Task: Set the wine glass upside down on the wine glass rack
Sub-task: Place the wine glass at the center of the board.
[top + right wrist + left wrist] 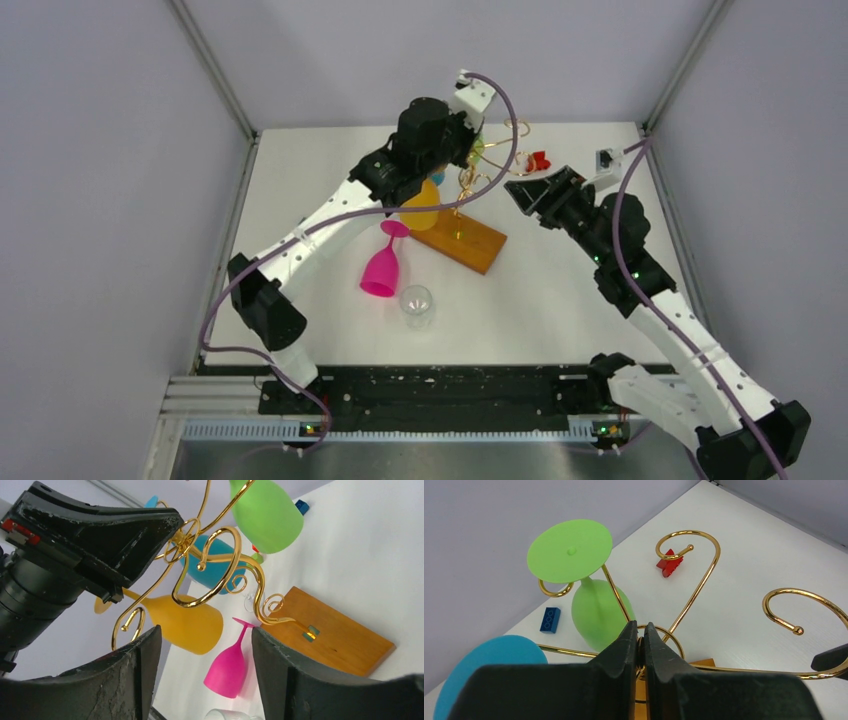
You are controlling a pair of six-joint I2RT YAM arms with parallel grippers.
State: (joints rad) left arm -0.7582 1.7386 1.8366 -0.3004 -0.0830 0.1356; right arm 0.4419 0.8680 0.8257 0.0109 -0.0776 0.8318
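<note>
Closest to the lens, your left gripper (pixel 640 635) is pinched together on the central gold wire of the wine glass rack (pixel 330 640), apparently steadying it. At upper left, the green wine glass (pixel 596 612) hangs upside down from a curl. Your right gripper (pixel 206 635) stands wide apart and empty, facing the rack. A pink wine glass (pixel 382 270) sits on the bench (pixel 560 300).
</note>
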